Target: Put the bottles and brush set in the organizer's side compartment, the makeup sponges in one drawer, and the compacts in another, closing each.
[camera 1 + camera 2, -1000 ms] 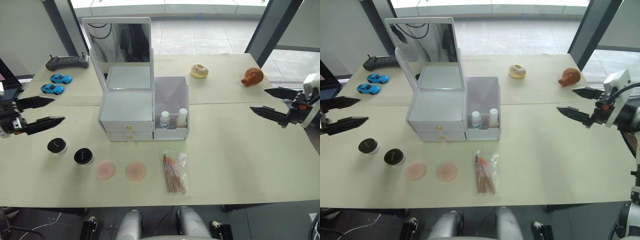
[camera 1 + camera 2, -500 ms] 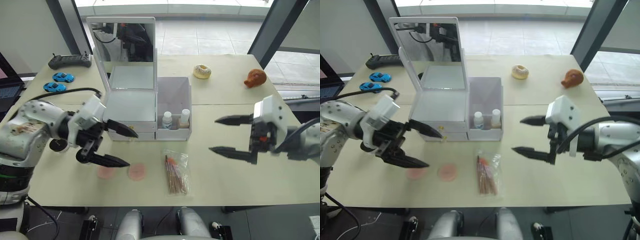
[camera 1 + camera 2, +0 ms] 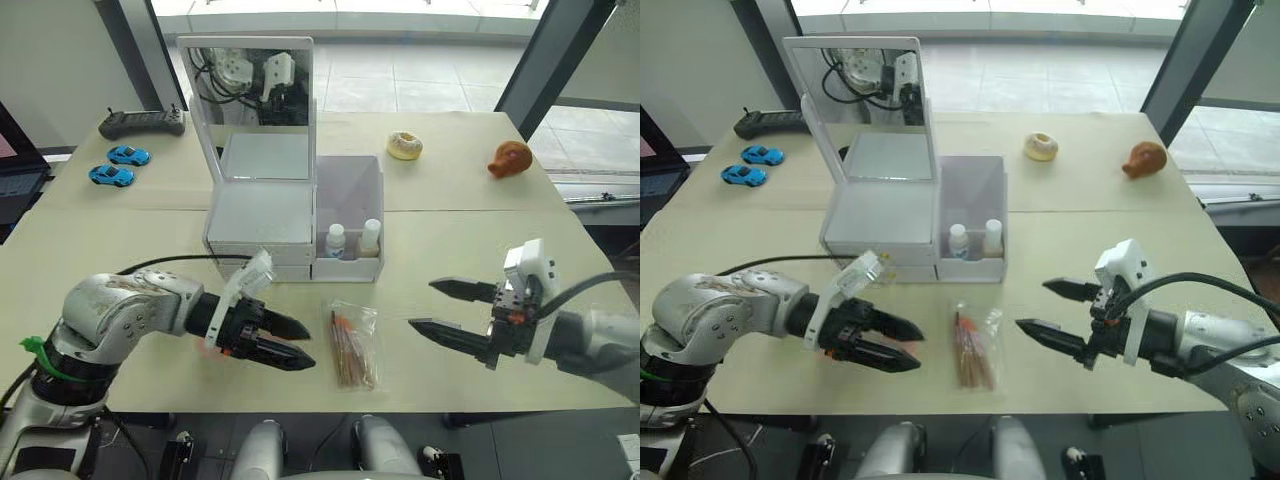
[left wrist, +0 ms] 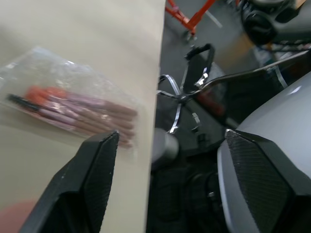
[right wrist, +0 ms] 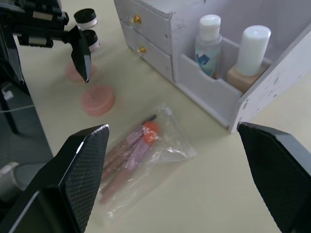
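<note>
Crinkled clear pouch of the brush set (image 3: pixel 351 344) flat on matte beige surface (image 3: pixel 450 240), flanked by left gripper (image 3: pixel 290 342) and right gripper (image 3: pixel 440 307), both spread, nothing held

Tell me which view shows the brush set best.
The right wrist view: the brush set lies whole and close, its handles distinct. Both eye views show it small at the table's front edge; the left wrist view shows it partly behind a finger.

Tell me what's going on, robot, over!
Both pincers open, left and right, flanking the brush set on the table. Bottles already in the side bin. Nothing in the way.
</note>
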Controlling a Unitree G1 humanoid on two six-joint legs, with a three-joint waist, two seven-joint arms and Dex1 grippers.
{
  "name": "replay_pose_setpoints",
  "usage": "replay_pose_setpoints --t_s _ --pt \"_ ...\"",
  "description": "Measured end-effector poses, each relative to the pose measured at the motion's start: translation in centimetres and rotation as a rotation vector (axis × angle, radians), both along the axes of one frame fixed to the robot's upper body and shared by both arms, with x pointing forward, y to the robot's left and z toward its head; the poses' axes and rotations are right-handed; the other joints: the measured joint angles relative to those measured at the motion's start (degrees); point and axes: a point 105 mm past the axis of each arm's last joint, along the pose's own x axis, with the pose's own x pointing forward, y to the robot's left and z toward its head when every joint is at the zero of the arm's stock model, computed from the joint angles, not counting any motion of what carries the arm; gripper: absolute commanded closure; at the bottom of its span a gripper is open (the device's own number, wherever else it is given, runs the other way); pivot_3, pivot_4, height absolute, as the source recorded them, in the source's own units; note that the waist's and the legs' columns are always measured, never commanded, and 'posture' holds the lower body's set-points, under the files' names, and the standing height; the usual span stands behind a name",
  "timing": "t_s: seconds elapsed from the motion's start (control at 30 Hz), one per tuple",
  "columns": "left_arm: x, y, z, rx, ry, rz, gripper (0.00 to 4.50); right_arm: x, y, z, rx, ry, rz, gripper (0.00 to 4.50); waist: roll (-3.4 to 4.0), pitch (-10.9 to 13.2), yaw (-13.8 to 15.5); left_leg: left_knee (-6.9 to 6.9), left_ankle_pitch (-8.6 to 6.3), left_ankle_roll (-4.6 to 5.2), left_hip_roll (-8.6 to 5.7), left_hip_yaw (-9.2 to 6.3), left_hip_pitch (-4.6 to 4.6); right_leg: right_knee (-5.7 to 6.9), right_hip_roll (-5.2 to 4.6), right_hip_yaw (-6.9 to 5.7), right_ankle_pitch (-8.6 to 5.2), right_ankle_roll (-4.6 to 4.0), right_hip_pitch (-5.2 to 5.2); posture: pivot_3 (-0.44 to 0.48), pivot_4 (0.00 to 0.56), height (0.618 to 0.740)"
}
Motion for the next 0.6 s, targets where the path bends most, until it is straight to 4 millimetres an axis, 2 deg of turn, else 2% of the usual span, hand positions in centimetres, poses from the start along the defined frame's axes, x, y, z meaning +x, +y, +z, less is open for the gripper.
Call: replay_pose_setpoints --t_s 0.17,0.23,0.3,0.4,0.6 --pt "0.8 -1.9 -1.3 0.005 0.121 0.112 3.27 1.2 0.2 -4.1 0.024 0.198 -0.185 0.00 0.01 0.0 -0.2 -0.04 0.00 0.00 -0.02 -0.02 0.01 0.02 0.03 0.02 0.10 -0.17 -0.02 0.000 0.150 0.740" --pt "0.9 -2.8 -2.0 0.008 0.177 0.128 3.91 1.3 0.5 -5.9 0.055 0.340 -0.210 0.00 0.04 0.0 -0.3 -0.01 0.00 0.00 -0.05 0.00 0.02 0.05 0.01 0.06 0.17 -0.30 -0.02 0.000 0.150 0.740" --pt "1.1 -3.7 -2.5 0.006 0.194 0.148 4.46 1.4 0.9 -6.6 0.092 0.430 -0.206 0.00 0.04 0.0 -0.3 -0.01 0.00 0.00 -0.05 0.01 0.02 0.05 0.01 0.07 0.19 -0.33 -0.01 0.000 0.150 0.740" --pt "1.9 -4.3 -3.8 0.042 0.195 0.228 4.46 1.9 1.7 -6.8 0.161 0.524 -0.188 0.00 0.07 -0.1 -0.4 -0.05 0.00 0.00 -0.04 -0.01 0.03 0.05 0.05 0.07 0.19 -0.34 -0.01 0.000 0.150 0.740" --pt "3.1 -3.2 -7.0 0.175 0.166 0.376 4.46 2.3 2.3 -7.1 0.267 0.698 -0.177 0.00 0.08 -0.1 -0.4 -0.02 0.00 0.00 -0.10 0.02 0.01 -0.02 0.00 0.09 0.19 -0.34 0.01 0.000 0.150 0.740"
